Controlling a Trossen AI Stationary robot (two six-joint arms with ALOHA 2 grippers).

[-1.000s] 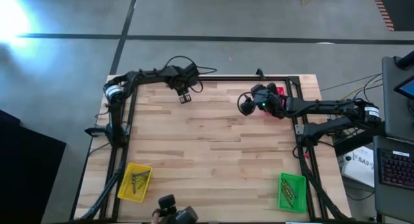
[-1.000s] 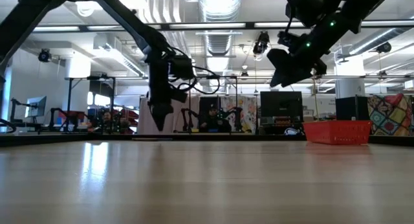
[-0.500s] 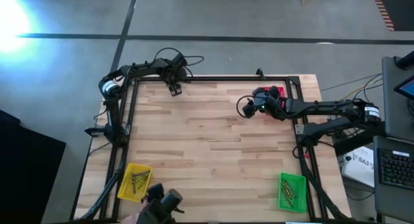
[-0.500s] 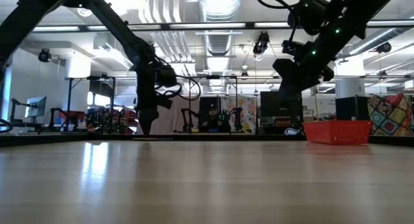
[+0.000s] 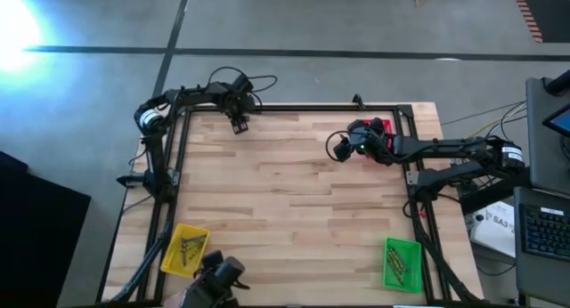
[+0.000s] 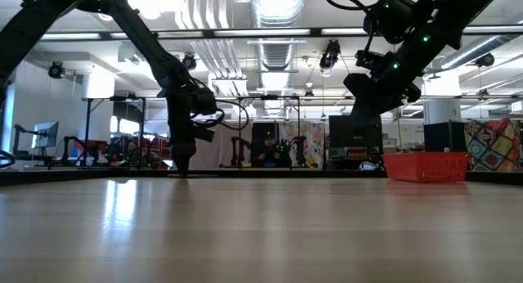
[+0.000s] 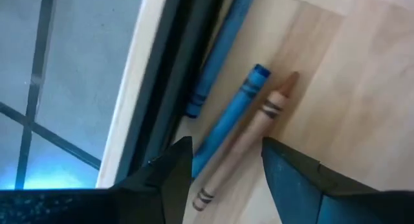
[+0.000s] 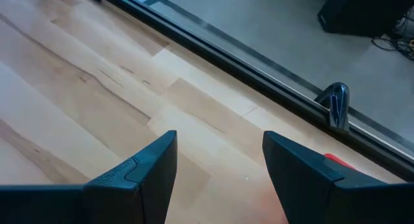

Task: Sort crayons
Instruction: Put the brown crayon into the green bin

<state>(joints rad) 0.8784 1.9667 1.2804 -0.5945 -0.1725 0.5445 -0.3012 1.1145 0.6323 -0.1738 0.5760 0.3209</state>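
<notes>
item: desk [image 5: 294, 201], wood, centre of the high view. we list the left gripper [image 7: 225, 179] low at the upper left edge, fingers apart over a blue crayon [image 7: 233, 117] and a tan crayon [image 7: 249, 141] lying side by side; another blue crayon [image 7: 217, 52] against the black rail. right gripper [image 8: 217, 172] upper right, raised, fingers apart, nothing between. yellow tray [image 5: 185, 251] lower left, green tray [image 5: 402, 263] lower right, both with crayons; red tray [image 6: 425, 166] at the right in the low view.
</notes>
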